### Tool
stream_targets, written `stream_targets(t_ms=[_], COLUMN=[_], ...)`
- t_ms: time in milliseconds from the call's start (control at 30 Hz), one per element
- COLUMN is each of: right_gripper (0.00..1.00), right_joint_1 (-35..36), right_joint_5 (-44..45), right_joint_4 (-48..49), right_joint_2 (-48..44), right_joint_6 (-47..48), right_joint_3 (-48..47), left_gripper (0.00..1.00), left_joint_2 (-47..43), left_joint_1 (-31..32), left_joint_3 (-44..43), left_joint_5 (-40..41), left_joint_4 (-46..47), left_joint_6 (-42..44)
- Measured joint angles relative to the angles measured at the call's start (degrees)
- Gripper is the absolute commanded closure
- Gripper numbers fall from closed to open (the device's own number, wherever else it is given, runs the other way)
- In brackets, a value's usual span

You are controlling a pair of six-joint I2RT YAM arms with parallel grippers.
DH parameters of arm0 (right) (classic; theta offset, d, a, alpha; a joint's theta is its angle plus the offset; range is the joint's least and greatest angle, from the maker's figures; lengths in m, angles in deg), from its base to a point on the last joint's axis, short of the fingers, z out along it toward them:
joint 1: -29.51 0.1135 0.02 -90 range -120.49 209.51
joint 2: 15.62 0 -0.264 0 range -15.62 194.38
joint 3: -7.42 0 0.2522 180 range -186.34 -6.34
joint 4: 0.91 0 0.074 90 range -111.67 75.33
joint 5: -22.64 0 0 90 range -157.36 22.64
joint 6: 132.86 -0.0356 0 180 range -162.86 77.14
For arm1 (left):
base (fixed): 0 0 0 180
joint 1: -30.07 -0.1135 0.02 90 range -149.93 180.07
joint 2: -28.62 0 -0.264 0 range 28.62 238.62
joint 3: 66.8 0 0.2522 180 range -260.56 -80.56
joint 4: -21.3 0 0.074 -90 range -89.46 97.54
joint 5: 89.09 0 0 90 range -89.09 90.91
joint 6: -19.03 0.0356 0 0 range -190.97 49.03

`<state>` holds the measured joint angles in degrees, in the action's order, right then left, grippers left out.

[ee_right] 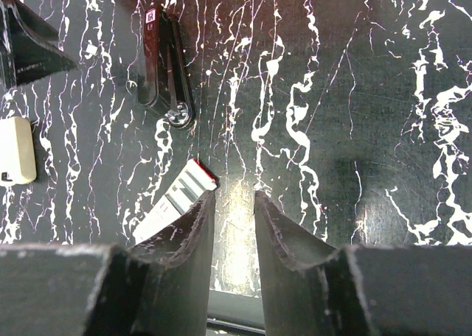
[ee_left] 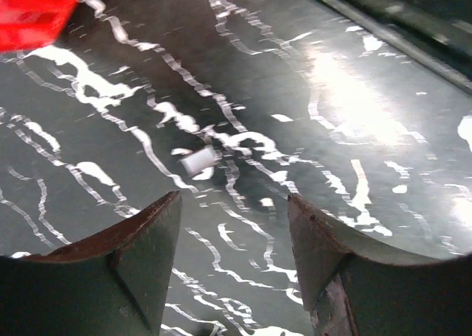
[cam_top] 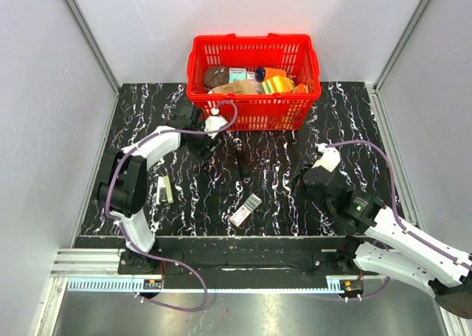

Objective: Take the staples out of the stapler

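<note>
**Overhead view.** Black tabletop veined in white [cam_top: 346, 119]. Red plastic mesh basket [cam_top: 302, 107] at the far centre, filled with assorted packets. Slim black stapler of two hinged arms [cam_top: 245, 168] lay flat at mid-table, nearer than the basket and between the two arms, with neither gripper touching it. Small red-and-white labelled box [cam_top: 245, 211] sat nearer still, close to the front edge. Small cream oblong object [cam_top: 165, 190] lay to the left. Left gripper [cam_top: 200, 143] sat low by the basket's near-left corner. Right gripper [cam_top: 301, 180] was right of the stapler and apart from it.

**Left wrist view.** Left gripper [ee_left: 232, 203] was released, jaws spread wide over bare tabletop with nothing between them. A small pale rectangular piece [ee_left: 199, 160] lay beyond the fingers, too blurred to identify. A corner of the basket [ee_left: 33, 12] showed at upper left.

**Right wrist view.** Right gripper [ee_right: 234, 200] was slack, jaws parted by a narrow gap and holding nothing. The labelled box [ee_right: 177, 196] lay just beside the left finger. The stapler [ee_right: 166, 63] lay farther off, apart from the box, a silver rivet at one end. The cream object [ee_right: 15, 150] was at the left edge.
</note>
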<state>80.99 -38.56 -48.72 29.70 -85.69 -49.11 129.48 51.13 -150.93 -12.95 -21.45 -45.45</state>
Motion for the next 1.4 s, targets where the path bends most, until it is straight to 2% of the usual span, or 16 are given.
stream_targets(t_ms=[233, 533, 800, 1133, 1400], right_gripper=[0.66, 0.66, 0.67, 0.7, 0.72], right_joint_1=[0.0, 0.0, 0.02, 0.13, 0.15], right_joint_5=[0.0, -0.04, -0.02, -0.04, -0.04], right_joint_4=[0.57, 1.73, 1.66, 1.64, 1.68], right_joint_2=[0.11, 0.61, 0.46, -0.13, -0.44], right_joint_6=[0.57, 1.03, 1.03, 1.03, 1.01], right_joint_3=[0.09, 0.11, 0.11, 0.11, 0.46], left_gripper=[0.35, 0.37, 0.37, 0.43, 0.43], left_joint_2=[4.79, 7.58, 11.91, 13.03, 13.03], left_joint_1=[-6.56, -5.44, -5.57, -5.66, -4.79], left_joint_3=[-2.25, -2.89, -7.89, -9.66, -9.66], left_joint_5=[-2.1, -7.41, -7.82, -6.38, -5.95], left_joint_4=[-0.07, -1.51, -6.95, -10.43, -11.41], left_joint_6=[7.37, 24.85, 38.88, 51.82, 56.52])
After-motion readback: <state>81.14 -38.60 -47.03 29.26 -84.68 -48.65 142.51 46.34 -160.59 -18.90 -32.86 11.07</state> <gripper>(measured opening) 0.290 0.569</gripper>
